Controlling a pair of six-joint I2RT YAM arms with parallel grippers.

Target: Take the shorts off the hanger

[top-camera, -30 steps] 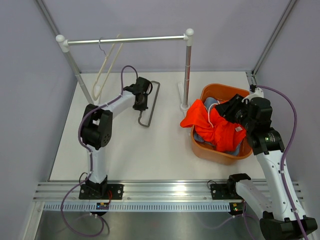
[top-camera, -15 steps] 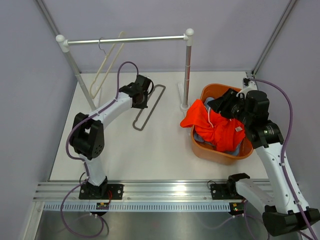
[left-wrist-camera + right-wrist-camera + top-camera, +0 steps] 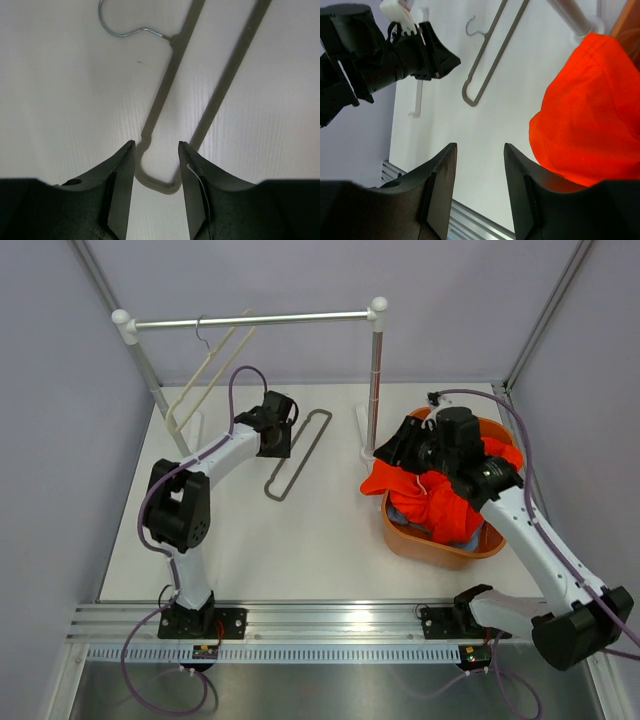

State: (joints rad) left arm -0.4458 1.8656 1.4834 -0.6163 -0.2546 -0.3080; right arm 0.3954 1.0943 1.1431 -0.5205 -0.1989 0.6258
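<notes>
The bright orange shorts (image 3: 432,502) lie bunched in an orange basket (image 3: 440,554), spilling over its left rim; they also show in the right wrist view (image 3: 590,125). A bit of the light blue shorts (image 3: 399,516) peeks out beneath them. A bare grey hanger (image 3: 300,453) lies flat on the table. My left gripper (image 3: 277,432) is open and empty, hovering over that hanger's end loop (image 3: 157,181). My right gripper (image 3: 398,446) is open and empty, above the basket's left rim beside the orange cloth.
A clothes rail (image 3: 260,319) spans the back, with a bare cream hanger (image 3: 205,380) hanging on it. Its right post (image 3: 375,380) and base stand just left of the basket. Grey walls close in on both sides.
My right gripper swung left from over the basket to its left rim. My left gripper drew back from the grey hanger, which shifted a little and now lies free on the table.
</notes>
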